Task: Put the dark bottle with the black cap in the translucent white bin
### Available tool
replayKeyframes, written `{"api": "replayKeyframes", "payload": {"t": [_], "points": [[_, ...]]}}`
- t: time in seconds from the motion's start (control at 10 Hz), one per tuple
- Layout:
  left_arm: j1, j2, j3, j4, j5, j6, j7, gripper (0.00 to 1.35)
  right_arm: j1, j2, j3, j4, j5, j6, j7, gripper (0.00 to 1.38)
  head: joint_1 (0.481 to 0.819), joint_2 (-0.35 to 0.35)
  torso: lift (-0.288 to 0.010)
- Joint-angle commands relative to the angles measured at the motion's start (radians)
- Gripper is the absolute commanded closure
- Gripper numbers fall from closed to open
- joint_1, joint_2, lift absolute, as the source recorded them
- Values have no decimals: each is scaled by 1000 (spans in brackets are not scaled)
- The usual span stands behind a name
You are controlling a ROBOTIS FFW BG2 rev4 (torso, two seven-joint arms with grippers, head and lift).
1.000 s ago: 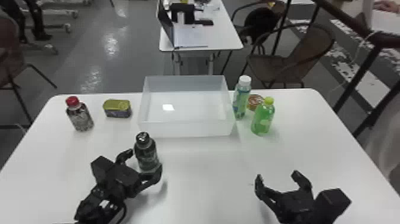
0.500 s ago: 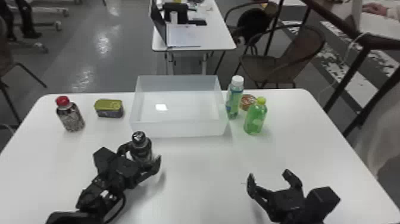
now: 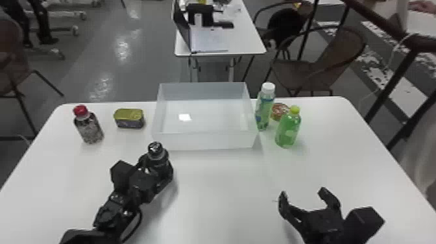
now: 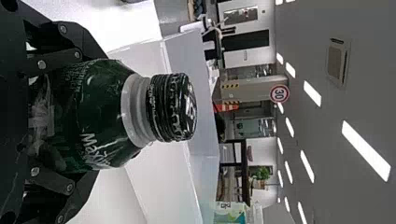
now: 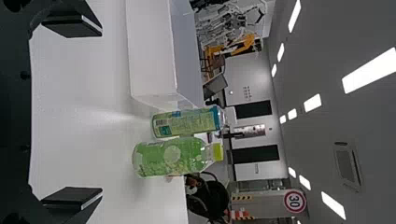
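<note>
The dark bottle (image 3: pixel 158 159) stands upright near the bin's front-left corner, held in my left gripper (image 3: pixel 157 172), whose fingers close around its body. In the left wrist view the bottle's black cap (image 4: pixel 173 107) and neck stick out past my left gripper (image 4: pixel 70 114); the bottle's lower part is hidden. Behind it, at the table's rear middle, is the translucent white bin (image 3: pixel 204 141), with nothing inside. My right gripper (image 3: pixel 303 193) is parked at the front right, open, with nothing between its fingers; it also shows in the right wrist view, where my right gripper (image 5: pixel 100 112) has both fingers wide apart.
Left of the bin are a red-capped bottle (image 3: pixel 89 128) and a yellow-topped tin (image 3: pixel 129 118). To its right stand a white-capped bottle (image 3: pixel 264 108), a green bottle (image 3: pixel 288 129) and a round tin (image 3: pixel 279 111). All share the white table (image 3: pixel 224 194).
The left gripper's fingers, spread beside the bottle before, have drawn in around it. The bottle is roughly where it was. The head view has shifted slightly; the right gripper keeps its pose.
</note>
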Motion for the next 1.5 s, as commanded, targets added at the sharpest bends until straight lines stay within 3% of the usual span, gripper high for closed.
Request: {"api": "replayKeyframes", "payload": {"t": [0.0, 0.2, 0.4, 0.5, 0.7, 1.0, 1.2, 1.4], "points": [[58, -9, 0, -137, -24, 55, 28, 786, 0, 0, 0, 0, 0, 0, 1, 93, 695, -17, -94], [94, -24, 0, -311, -1, 137, 36, 786, 2, 0, 0, 0, -2, 0, 1, 93, 695, -13, -94], [47, -10, -52, -344, 144, 161, 36, 786, -5, 0, 0, 5, 0, 0, 2, 93, 695, -19, -94], [4, -7, -75, -337, 149, 175, 36, 786, -5, 0, 0, 5, 0, 0, 4, 93, 695, -27, -94], [-93, -9, -125, -220, 151, 109, 37, 786, -6, 0, 0, 6, 0, 0, 4, 93, 695, -45, -94], [-271, -21, -182, 79, 77, -48, 36, 786, -9, 5, 2, 17, 0, 0, 5, 93, 695, -83, -94], [-346, -38, -154, 202, -26, -52, 36, 786, -18, 8, 2, 26, 0, 0, 14, 93, 695, -103, -94], [-407, -30, -158, 260, -138, -14, 22, 786, -21, 14, 2, 34, 1, 0, 17, 93, 695, -102, -94]]}}
